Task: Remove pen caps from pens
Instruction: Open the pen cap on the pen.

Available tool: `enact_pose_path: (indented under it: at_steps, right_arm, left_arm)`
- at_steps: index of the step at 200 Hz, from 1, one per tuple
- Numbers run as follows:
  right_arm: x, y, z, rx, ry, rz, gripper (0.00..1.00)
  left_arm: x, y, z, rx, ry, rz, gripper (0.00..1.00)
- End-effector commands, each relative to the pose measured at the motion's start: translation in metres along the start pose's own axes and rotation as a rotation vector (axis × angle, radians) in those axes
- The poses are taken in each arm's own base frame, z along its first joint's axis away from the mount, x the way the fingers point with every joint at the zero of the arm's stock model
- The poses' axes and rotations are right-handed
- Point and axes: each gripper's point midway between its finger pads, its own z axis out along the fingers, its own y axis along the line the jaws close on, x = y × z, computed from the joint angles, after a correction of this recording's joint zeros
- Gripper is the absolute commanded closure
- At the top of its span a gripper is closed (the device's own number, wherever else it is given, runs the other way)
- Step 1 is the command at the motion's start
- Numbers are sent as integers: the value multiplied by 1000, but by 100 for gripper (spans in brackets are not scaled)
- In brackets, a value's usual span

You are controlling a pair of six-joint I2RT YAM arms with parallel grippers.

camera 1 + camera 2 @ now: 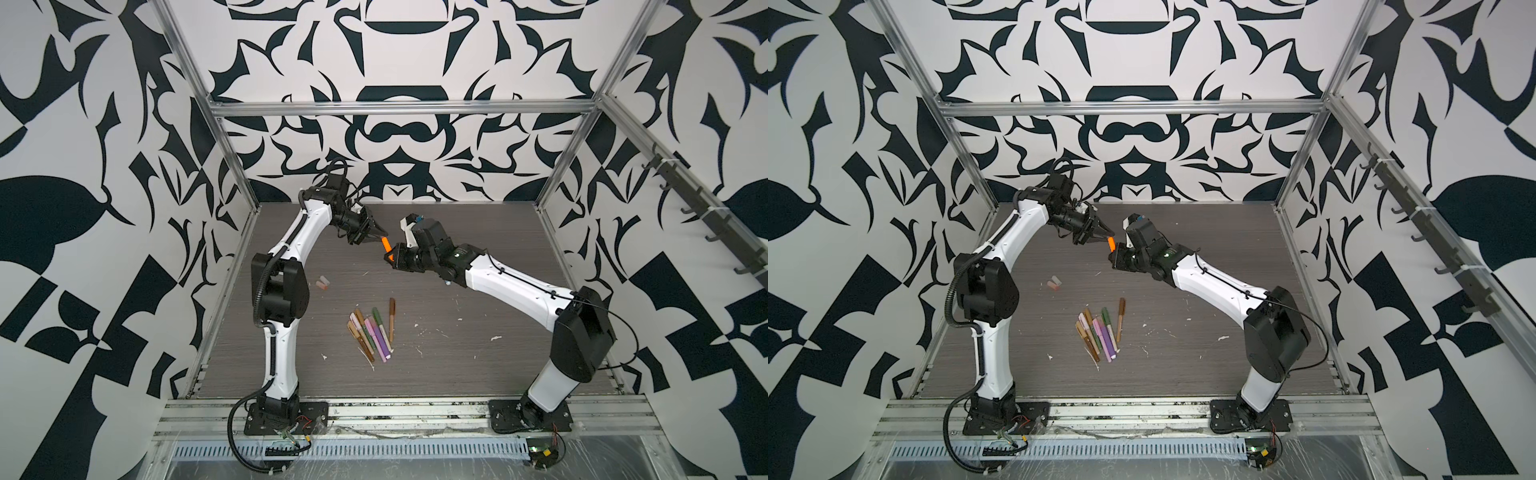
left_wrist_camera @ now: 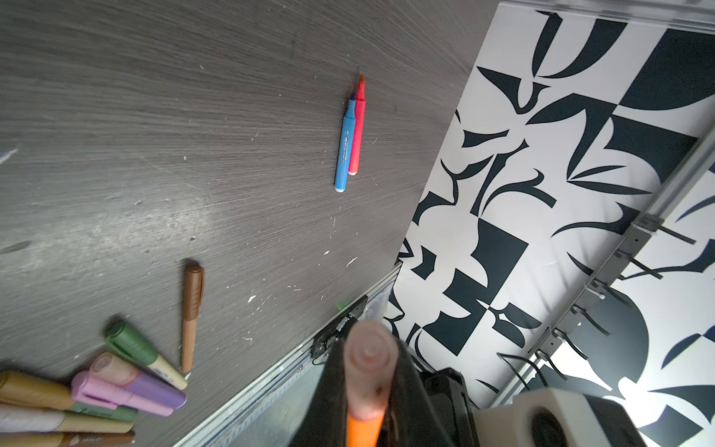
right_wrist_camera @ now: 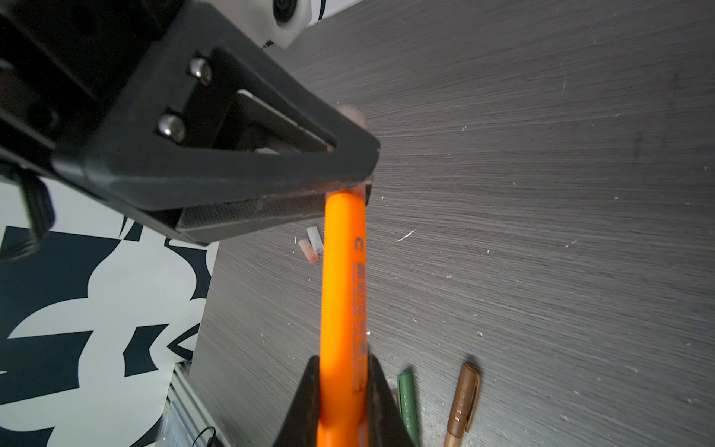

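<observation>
Orange pen (image 3: 342,290) mid-uncapping, cap (image 2: 367,367) still seated: right fingers (image 3: 300,406) clamp the barrel, left fingers (image 3: 232,170) clamp the cap. Next: a straight pull apart along the barrel.

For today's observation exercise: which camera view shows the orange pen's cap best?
The left wrist view: the pale pink cap sits close, end-on. The right wrist view shows only its tip past the left gripper; both top views hide it.

**Middle blocked, near-right open**

The left arm (image 1: 299,237) and right arm (image 1: 503,280) meet above the table's (image 1: 478,374) far middle, closing that passage. The pen pile (image 1: 372,332) and two loose caps (image 1: 322,283) crowd centre and left; near-right wood lies bare.
</observation>
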Motion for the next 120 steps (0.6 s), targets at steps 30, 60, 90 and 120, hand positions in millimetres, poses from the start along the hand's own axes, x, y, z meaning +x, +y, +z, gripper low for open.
enact_pose_path:
  at_steps: [30,60,90,120]
  right_arm:
    - [132,0,-48,-7,463,69,100]
    - [133,-2,-54,-3,452,66,100]
    - [126,-12,-64,39,425,33,100]
    - [110,-23,-74,128,379,-51,100]
  left_arm:
    - [-167,27,-92,44,-576,4,100]
    - [-168,19,-99,21,-560,17,100]
    - [-117,74,-103,-195,-492,-3,100]
    - [-43,148,-103,-355,-437,-118,100]
